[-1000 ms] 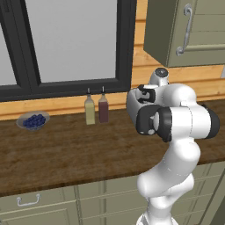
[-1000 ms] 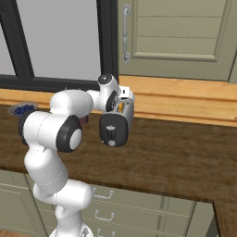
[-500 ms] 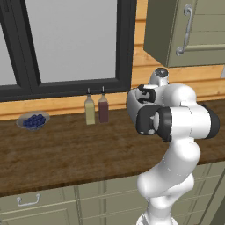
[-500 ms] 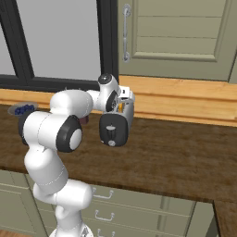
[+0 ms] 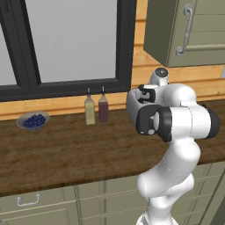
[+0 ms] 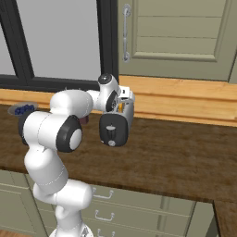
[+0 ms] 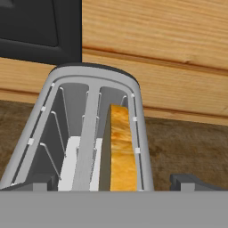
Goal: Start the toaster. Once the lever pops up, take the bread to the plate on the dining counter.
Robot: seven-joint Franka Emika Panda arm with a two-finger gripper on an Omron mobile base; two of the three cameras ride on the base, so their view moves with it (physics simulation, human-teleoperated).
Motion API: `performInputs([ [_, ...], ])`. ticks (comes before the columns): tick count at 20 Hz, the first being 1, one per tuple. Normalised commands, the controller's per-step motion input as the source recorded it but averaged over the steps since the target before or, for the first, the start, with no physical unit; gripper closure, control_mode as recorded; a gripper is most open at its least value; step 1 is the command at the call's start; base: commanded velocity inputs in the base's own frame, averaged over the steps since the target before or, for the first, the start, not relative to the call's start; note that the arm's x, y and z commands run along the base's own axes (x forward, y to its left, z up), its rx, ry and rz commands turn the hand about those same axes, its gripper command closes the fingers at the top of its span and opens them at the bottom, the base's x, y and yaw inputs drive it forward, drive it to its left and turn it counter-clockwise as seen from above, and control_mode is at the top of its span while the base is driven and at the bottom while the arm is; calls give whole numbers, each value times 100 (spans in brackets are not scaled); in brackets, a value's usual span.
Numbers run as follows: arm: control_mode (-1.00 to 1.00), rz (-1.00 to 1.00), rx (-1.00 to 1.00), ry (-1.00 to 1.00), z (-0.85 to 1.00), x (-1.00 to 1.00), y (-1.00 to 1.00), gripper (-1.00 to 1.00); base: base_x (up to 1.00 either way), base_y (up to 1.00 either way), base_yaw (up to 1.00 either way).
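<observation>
- Looking down from the hand, I see the toaster [image 7: 84, 133] with its left slot free and the bread [image 7: 121, 149] upright in its right one.
- Right of the toaster [image 6: 115, 127] I have bare counter [image 6: 185, 157].
- To its left stand two bottles [image 5: 96, 109] and a bowl of blueberries [image 5: 33, 121], with bare wood in front of them.

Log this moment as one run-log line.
gripper: open, above toaster | boxy silver toaster: on wooden counter | golden-tan bread slice: in right slot

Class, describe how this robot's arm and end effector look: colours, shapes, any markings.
A glossy white arm of rounded, bulbous segments, with dark grey-black discs at the joints and a small round grey cap on top. The end effector ends in two small dark grey fingertips. No cables or markings show.
</observation>
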Motion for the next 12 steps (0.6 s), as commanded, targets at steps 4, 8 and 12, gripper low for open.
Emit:
performInputs([
  [4,-100,0,0,0,0,0,0,-100,0,0,0],
  [8,-100,0,0,0,0,0,0,-100,0,0,0],
  [12,-100,0,0,0,-1,0,0,100,0,0,0],
])
